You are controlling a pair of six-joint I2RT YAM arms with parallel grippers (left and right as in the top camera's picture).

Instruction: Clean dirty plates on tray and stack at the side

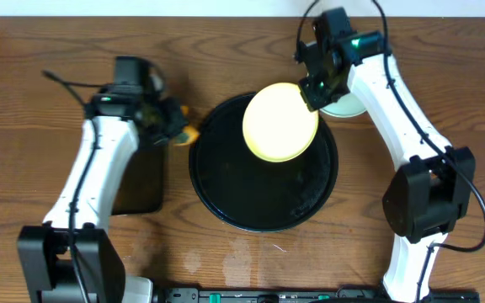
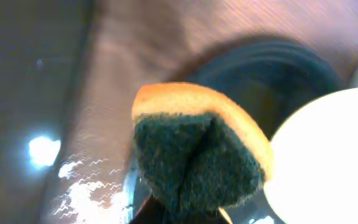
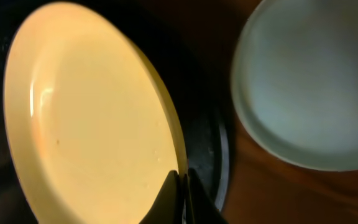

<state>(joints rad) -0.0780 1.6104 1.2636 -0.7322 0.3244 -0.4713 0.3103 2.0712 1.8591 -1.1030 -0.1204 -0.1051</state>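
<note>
My right gripper (image 1: 312, 94) is shut on the rim of the pale yellow plate (image 1: 279, 122) and holds it tilted above the round black tray (image 1: 226, 189); the right wrist view shows the fingers (image 3: 183, 182) pinching the plate's edge (image 3: 92, 124). A mint-green plate (image 1: 343, 107) sits on the table right of the tray, mostly hidden under the right arm; it shows in the right wrist view (image 3: 309, 81). My left gripper (image 1: 178, 130) is shut on an orange sponge with a dark green scouring face (image 2: 197, 155), just left of the tray.
A smaller rectangular black tray (image 1: 141, 181) lies under the left arm at the left. The table carries a few wet smears in front of the round tray. Bare wooden table surrounds it.
</note>
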